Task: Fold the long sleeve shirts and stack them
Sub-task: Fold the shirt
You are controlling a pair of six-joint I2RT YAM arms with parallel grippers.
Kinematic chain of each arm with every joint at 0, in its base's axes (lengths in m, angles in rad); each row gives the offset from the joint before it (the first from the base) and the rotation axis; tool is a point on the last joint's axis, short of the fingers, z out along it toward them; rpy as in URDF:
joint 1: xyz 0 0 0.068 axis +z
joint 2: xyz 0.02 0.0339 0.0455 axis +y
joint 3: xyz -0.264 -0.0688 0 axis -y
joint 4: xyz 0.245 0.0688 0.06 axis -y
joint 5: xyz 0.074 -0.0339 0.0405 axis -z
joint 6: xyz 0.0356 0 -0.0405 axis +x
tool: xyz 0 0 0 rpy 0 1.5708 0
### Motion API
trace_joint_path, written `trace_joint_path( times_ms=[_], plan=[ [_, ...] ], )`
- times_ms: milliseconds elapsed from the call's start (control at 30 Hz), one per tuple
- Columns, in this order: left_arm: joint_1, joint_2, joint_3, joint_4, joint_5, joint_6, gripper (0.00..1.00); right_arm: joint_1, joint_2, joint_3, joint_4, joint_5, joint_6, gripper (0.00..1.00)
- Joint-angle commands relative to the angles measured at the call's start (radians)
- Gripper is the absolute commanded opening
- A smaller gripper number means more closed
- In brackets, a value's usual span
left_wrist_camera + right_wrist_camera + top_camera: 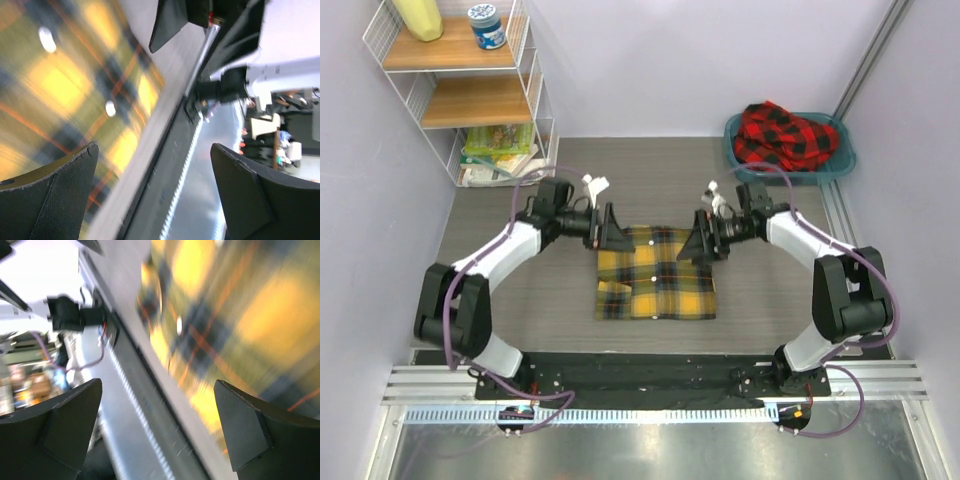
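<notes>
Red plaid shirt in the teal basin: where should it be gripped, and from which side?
Pinch a raised fold at the top of the red shirt, coming straight down from above. It lies heaped in the teal basin, whose walls would likely block a sideways approach. The right gripper, open, is the nearer one.

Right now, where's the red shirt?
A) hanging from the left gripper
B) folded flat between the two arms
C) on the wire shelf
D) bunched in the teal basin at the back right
D: the red shirt lies bunched in the teal basin; the one lying folded flat is the yellow shirt.
</notes>
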Motion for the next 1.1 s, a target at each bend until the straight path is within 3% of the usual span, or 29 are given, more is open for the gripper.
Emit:
trace_joint_path(
  times_ms=[0, 200, 367, 500, 600, 700, 767, 867, 933, 1067],
  plan=[
    [-0.001, 0.192, 0.106, 0.065, -0.051, -0.064, 0.91, -0.005, 0.088, 0.124, 0.087, 0.077, 0.030, 1.00],
    [0.018, 0.435, 0.202, 0.199, -0.146, -0.201, 0.81, -0.006, 0.287, 0.199, 0.130, 0.177, -0.020, 0.97],
    [0.047, 0.489, 0.095, 0.135, -0.261, -0.210, 0.72, -0.005, 0.457, 0.317, 0.068, 0.320, -0.134, 0.92],
    [-0.063, 0.363, -0.053, -0.017, -0.197, -0.132, 0.69, 0.049, 0.552, 0.458, 0.052, 0.384, -0.207, 0.88],
    [-0.143, 0.187, -0.160, -0.025, -0.102, -0.121, 0.70, 0.170, 0.594, 0.571, -0.037, 0.392, -0.334, 0.81],
    [-0.050, -0.006, -0.199, -0.007, -0.012, -0.130, 0.74, 0.303, 0.542, 0.616, -0.076, 0.381, -0.485, 0.81],
    [0.095, -0.176, -0.264, 0.034, -0.044, -0.192, 0.78, 0.339, 0.504, 0.636, -0.073, 0.404, -0.499, 0.81],
    [0.246, -0.292, -0.309, 0.000, -0.175, -0.242, 0.81, 0.330, 0.413, 0.656, -0.074, 0.433, -0.470, 0.81],
    [0.260, -0.292, -0.317, -0.051, -0.247, -0.224, 0.81, 0.327, 0.322, 0.629, -0.071, 0.444, -0.447, 0.83],
    [0.260, -0.214, -0.375, 0.027, -0.296, -0.296, 0.78, 0.328, 0.206, 0.552, -0.080, 0.449, -0.349, 0.81]
  ],
)
